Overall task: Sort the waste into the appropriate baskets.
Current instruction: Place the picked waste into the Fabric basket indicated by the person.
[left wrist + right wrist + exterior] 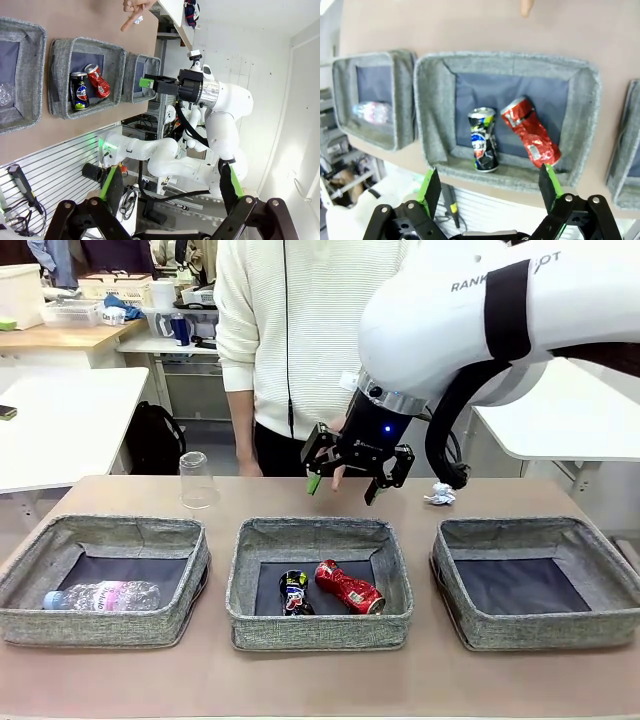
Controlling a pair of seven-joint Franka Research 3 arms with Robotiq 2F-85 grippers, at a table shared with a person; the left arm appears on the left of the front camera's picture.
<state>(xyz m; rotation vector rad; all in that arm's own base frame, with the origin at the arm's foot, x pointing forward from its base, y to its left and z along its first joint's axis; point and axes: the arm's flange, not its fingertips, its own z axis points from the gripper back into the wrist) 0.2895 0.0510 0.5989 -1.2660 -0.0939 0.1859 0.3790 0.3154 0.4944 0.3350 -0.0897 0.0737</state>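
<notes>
R claw (343, 488) wide apart, empty, over mid basket (320, 621) w/ red can (349, 587) + dark can (294, 593) inside; L claw (170, 187) apart too.

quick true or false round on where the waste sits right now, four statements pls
1. The red can and dark can lie in the middle basket. True.
2. The bottle shares a basket with the cans. False: it lies alone in the left basket.
3. The right gripper holds the paper ball. False: its jaws are open and empty; the ball lies on the table beyond the right basket.
4. The clear cup stands on the table, outside the baskets. True.
</notes>
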